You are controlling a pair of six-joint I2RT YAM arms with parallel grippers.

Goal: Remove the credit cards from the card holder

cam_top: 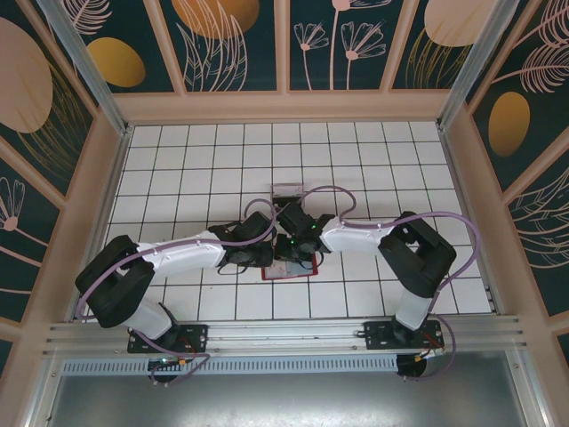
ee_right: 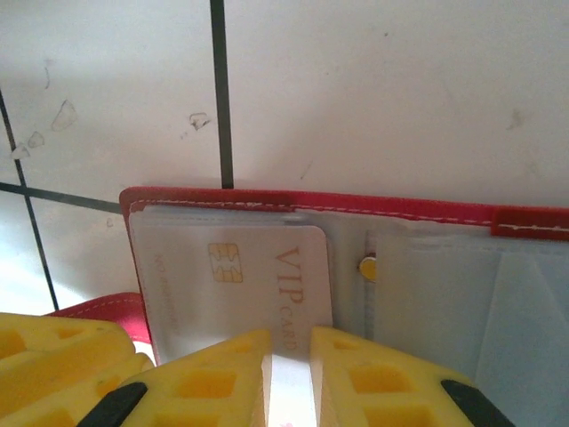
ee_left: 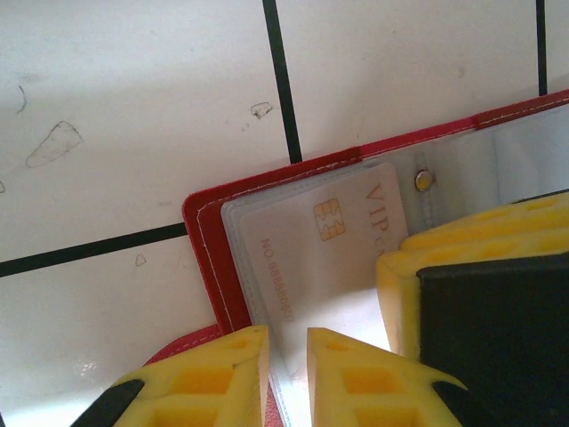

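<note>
**Item 1, holder [ee_right: 267,197].** We are logging a red holder lying opened flat on the white tiled desk [ee_right: 373,89]. Its grey lining and clear sleeves are facing up. In the top view both arms are converging over it. A brass stud [ee_right: 367,266] is sitting on the holder's inner fold.

**Item 2, card [ee_right: 258,285].** A greyish-white card with a gold chip and "VIP CARD" lettering is sitting inside the clear sleeve at the holder's end page. It is lying between the stud and the holder's red corner, within the rim.

**Item 3, left claw [ee_left: 286,331].** Its yellow fingers are pointing down at the holder's edge beside the card. The jaws are standing a narrow slit apart, with the sleeve showing through the slit. They are not pinching anything.

**Item 4, right claw [ee_right: 290,334].** Its fingers are reaching the card's near edge, just beside the stud. The jaws are likewise standing a narrow slit apart. They are not nipping the card.

**Item 5, tab [ee_right: 98,313].** A red tab is showing just past the holder's outer end.

**Item 6, box [cam_top: 287,189].** A small clear box is resting on the desk beyond the holder's far side.
</note>
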